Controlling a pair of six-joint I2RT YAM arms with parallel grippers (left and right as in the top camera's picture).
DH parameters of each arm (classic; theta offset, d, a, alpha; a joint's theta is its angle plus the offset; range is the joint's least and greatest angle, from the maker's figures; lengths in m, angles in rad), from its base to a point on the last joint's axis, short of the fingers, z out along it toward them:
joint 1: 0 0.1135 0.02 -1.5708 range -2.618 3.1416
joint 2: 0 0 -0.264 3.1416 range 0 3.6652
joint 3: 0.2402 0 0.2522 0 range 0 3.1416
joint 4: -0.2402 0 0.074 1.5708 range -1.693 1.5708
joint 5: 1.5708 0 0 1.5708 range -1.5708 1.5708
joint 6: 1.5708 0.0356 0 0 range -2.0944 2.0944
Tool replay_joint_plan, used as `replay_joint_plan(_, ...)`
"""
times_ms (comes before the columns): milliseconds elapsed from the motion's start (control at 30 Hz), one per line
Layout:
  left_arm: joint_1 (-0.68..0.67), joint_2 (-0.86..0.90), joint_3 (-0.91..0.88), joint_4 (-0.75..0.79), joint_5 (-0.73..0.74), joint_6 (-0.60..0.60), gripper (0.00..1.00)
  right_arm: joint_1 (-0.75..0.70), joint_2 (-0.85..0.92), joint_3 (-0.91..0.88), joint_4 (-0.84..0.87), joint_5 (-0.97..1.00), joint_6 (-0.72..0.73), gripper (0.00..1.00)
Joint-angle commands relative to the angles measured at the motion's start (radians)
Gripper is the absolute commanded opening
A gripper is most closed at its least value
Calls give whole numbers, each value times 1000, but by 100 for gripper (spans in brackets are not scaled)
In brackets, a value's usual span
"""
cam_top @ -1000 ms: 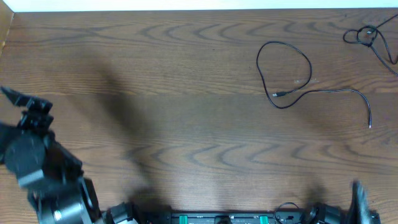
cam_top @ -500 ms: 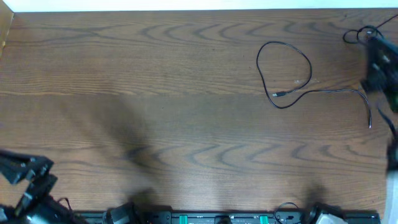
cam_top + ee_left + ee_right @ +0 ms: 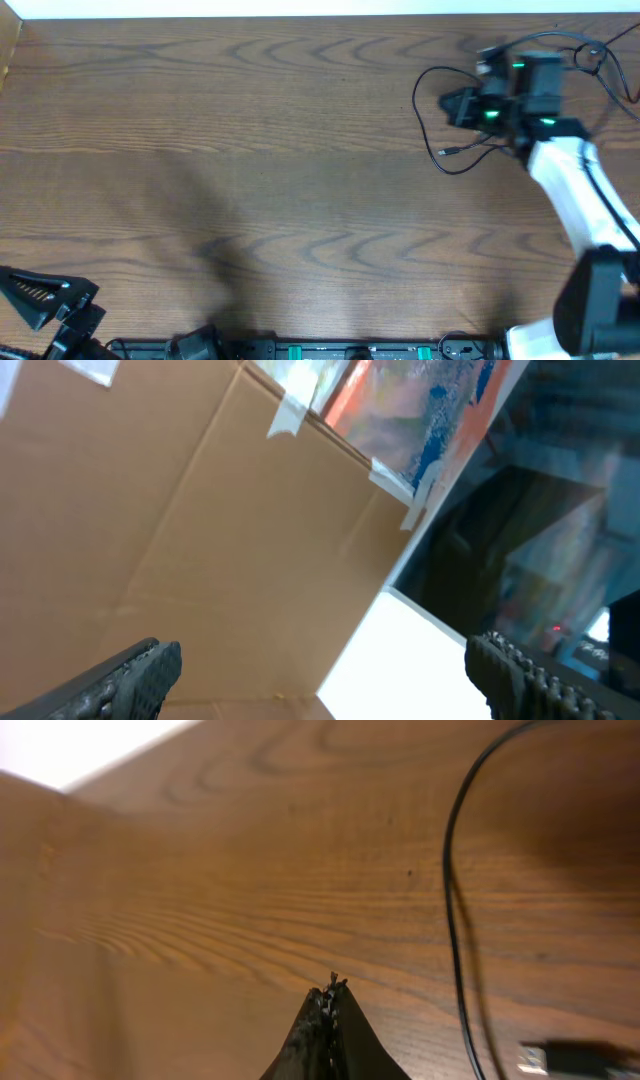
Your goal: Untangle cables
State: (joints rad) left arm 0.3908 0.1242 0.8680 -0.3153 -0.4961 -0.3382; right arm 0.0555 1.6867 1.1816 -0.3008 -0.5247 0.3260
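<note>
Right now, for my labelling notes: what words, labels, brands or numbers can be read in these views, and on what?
No text is readable.
Pale sticker on the cardboard: blurred and cut off at the frame edge.
Orange and blue sheet: too blurred to tell any print.
Table and black cable: no markings show.

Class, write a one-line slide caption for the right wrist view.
Right gripper, shut and holding nothing, over the wooden table beside a black cable.
</note>
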Motion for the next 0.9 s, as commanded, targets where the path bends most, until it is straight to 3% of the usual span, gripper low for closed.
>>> replay_joint_plan(0,-2,-37,-26,-28,131,-153,98,43,67,16,35,79,-37,1)
replay_joint_plan(167,-2,-92,-76,-36,371,-166,98,93,159,16,73,86,-77,1)
replay_joint_plan(567,-88,-122,-105,-43,459,-217,98,164,304,16,75,291,-99,1)
replay_joint_plan(867,-98,-122,-108,-38,460,-218,98,79,324,16,27,498,-130,1)
